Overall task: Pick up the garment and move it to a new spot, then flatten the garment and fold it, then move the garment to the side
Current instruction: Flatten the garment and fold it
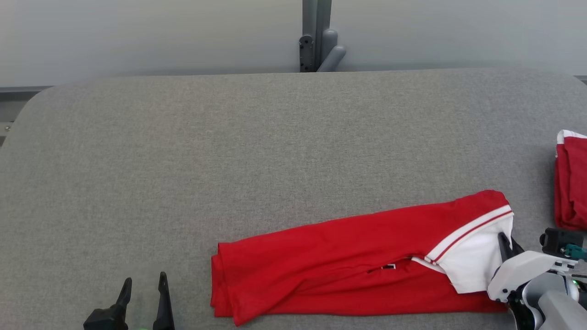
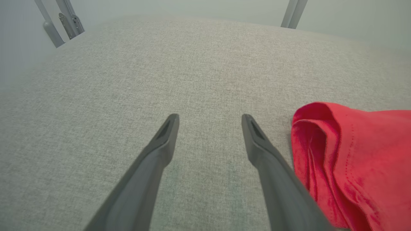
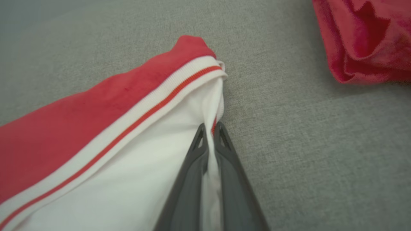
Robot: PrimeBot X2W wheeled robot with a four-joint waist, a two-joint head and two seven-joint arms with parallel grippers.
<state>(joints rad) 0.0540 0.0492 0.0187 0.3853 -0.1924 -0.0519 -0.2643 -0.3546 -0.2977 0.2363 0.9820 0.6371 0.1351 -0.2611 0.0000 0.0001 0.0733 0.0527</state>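
The garment (image 1: 344,261) lies folded lengthwise, lower centre-right of frame. My right gripper (image 3: 210,128) is clamped on its white edge; my left gripper (image 1: 143,286), lower left, stands wide, empty. Remaining, I judge: final fold, then move aside

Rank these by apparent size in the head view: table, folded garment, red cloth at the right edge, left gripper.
1. table
2. folded garment
3. red cloth, cut off by the frame
4. left gripper, also cut off and nearer the camera, so the order of the last two is unsure
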